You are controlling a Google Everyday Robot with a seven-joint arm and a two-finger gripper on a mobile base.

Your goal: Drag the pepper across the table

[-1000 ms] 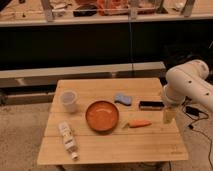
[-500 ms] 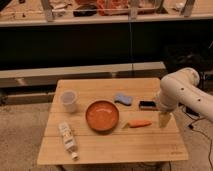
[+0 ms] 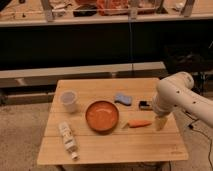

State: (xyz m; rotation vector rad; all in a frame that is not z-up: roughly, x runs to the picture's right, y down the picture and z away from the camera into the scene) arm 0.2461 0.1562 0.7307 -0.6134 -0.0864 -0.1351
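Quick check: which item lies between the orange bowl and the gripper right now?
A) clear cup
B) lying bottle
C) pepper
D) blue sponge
C: the pepper lies on the table with the bowl at one end and the gripper, well above the tabletop, just beyond its other end.

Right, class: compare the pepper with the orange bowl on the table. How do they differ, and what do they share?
The pepper is slim and tapered; the bowl is round. The pepper is far smaller than the bowl. The pepper lies flat; the bowl sits upright, mouth up. The gripper, jaws open, hangs beside the pepper, farther from the bowl. Both are orange and rest on the table.
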